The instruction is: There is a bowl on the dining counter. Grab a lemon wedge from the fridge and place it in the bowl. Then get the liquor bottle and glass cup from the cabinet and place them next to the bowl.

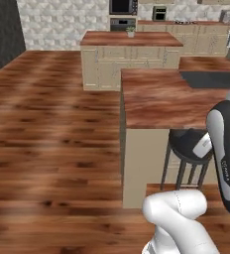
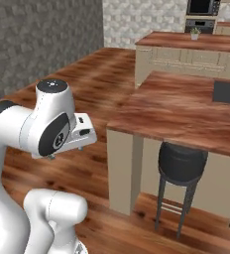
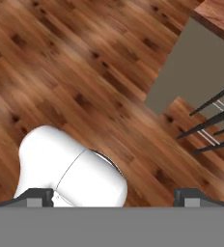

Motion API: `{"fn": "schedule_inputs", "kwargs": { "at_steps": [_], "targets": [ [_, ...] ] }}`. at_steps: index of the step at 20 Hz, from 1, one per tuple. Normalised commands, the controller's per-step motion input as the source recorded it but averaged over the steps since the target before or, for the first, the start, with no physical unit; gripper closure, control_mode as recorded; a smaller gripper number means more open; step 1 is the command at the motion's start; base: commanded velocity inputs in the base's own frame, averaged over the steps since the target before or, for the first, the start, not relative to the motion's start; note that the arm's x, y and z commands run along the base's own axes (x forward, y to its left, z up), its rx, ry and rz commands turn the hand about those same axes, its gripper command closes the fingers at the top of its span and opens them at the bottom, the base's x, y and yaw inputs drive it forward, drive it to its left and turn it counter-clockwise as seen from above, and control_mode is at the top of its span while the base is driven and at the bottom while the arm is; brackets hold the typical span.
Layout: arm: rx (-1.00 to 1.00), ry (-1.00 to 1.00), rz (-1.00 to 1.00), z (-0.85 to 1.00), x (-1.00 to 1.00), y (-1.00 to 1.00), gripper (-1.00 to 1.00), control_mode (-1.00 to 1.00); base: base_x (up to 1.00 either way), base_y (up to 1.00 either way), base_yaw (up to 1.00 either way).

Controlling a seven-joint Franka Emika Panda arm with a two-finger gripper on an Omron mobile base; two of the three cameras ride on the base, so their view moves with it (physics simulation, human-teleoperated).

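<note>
Wood-grain dining counter (image 1: 161, 99) w/ black stool (image 2: 181, 163) under edge; jaws wide, empty.

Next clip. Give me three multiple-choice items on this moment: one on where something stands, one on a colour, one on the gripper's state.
1. Where is the stool?
A. Tucked under the dining counter's overhang
B. On top of the counter
C. Beside the oven

2. What colour is the stool's seat?
A. Red
B. Black
C. White

3. How is the gripper?
A. Shut on a bottle
B. Shut and empty
C. Open and empty

Answers:
1 A: the stool stands below the edge of the dining counter.
2 B: its round seat is black.
3 C: the fingers sit far apart over bare floor.
</note>
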Motion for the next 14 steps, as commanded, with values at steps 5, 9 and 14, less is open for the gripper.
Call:
{"fn": "schedule_inputs", "kwargs": {
  "at_steps": [5, 9, 14],
  "targets": [
    [0.0, 0.0, 0.0, 0.0, 0.0, 0.0, -1.0, 1.0, 0.46, 1.0, -0.13],
    [0.0, 0.0, 0.0, 0.0, 0.0, 0.0, -1.0, 1.0, 0.56, 1.0, -0.18],
    [0.0, 0.0, 0.0, 0.0, 0.0, 0.0, -1.0, 1.0, 0.78, 1.0, -0.29]
  ]
}}
